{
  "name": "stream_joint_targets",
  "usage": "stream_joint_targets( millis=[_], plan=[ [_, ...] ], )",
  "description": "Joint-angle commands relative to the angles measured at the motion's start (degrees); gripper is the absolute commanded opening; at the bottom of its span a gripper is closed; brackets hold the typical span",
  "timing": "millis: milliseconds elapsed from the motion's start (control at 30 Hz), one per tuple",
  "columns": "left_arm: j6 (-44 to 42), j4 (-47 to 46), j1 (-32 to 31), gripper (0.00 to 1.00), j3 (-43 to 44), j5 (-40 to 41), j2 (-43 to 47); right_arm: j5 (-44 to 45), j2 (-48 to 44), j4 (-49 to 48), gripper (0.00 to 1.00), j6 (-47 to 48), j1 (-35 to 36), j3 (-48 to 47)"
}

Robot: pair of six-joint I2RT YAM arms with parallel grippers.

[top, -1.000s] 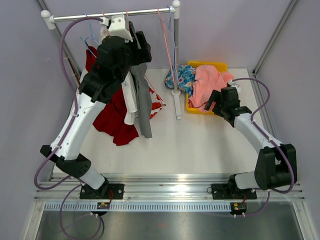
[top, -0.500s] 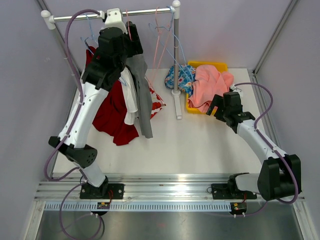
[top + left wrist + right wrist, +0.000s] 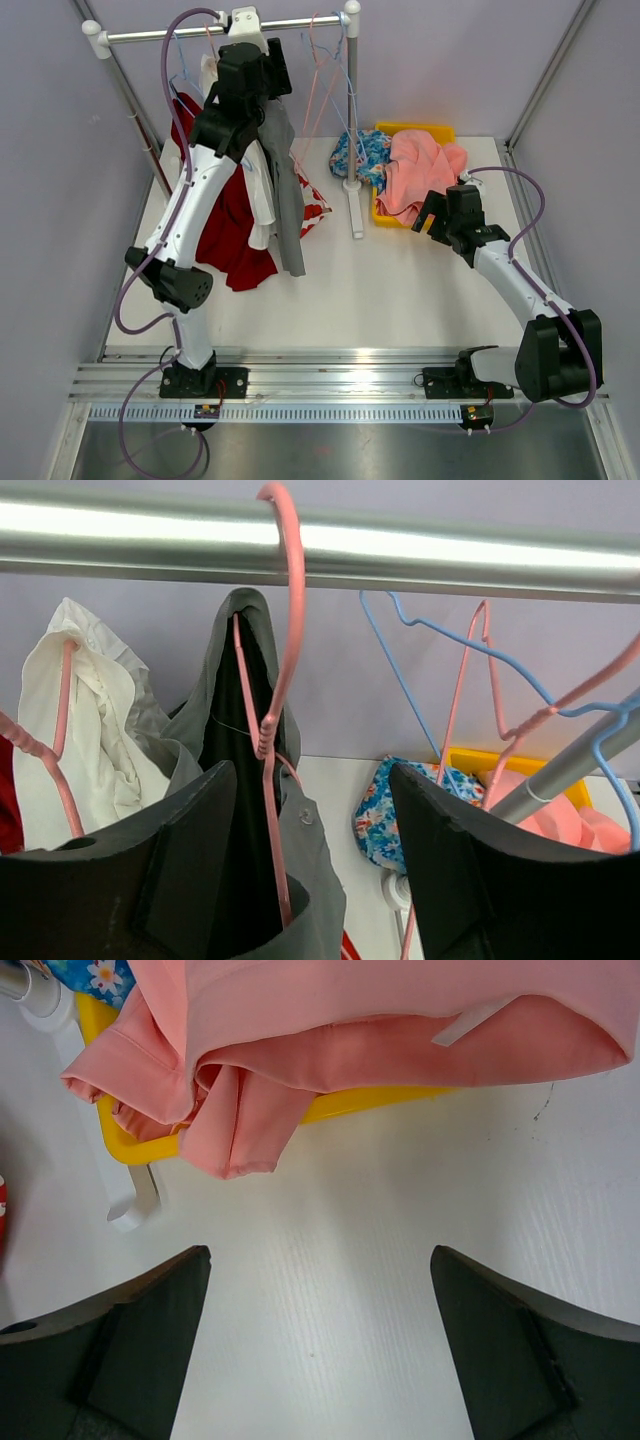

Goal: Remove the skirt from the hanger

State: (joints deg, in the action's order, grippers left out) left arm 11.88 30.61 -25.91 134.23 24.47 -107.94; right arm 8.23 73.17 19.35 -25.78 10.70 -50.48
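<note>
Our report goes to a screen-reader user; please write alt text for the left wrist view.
Open left gripper frames a pink hanger hooked on the rail, carrying a grey skirt. A white garment hangs left; empty hangers hang right.

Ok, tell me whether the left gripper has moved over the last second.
Yes. In the top view the left gripper has moved toward the clothes rail; its wrist is now level with it.

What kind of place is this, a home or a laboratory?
Probably a robot test cell in a laboratory: a left arm and right arm bolted to an aluminium rail, a clothes rack on a white table, plain walls around it.
</note>
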Motion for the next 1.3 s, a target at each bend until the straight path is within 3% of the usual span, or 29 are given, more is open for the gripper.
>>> stream_joint_targets(
  millis=[0, 200, 333, 700, 833, 900, 1267],
  plan=[
    [-0.7, -3.7, 0.9, 0.63, 1.3, 0.5, -0.6, -0.8, -1.0, -2.0, 0.99, 0.5, 0.0, 0.0],
    [-0.1, -3.7, 2.2, 0.51, 0.2, 0.1, -1.5, -0.9, -0.5, -2.5, 0.99, 0.5, 0.1, 0.1],
    [0.9, -3.2, 3.0, 0.31, 0.3, -1.3, -1.8, -0.9, 0.1, -2.8, 0.99, 0.6, 0.1, 0.3],
    [1.9, 0.5, 3.4, 0.26, 0.4, -3.3, -3.0, -0.7, -0.1, -2.7, 0.99, 0.5, 0.0, 0.3],
    [2.4, 1.2, 3.4, 0.14, 0.2, -4.1, -3.0, -0.5, -0.4, -2.6, 0.99, 0.5, 0.0, 0.4],
    [2.8, 1.5, 3.4, 0.01, 0.6, -4.1, -3.2, -0.4, -0.7, -2.6, 0.99, 0.6, 0.0, 0.5],
    [1.1, 2.6, 0.9, 0.00, 4.0, -2.5, 2.4, -1.5, -3.0, -2.2, 0.99, 0.6, 0.0, -1.5]
  ],
)
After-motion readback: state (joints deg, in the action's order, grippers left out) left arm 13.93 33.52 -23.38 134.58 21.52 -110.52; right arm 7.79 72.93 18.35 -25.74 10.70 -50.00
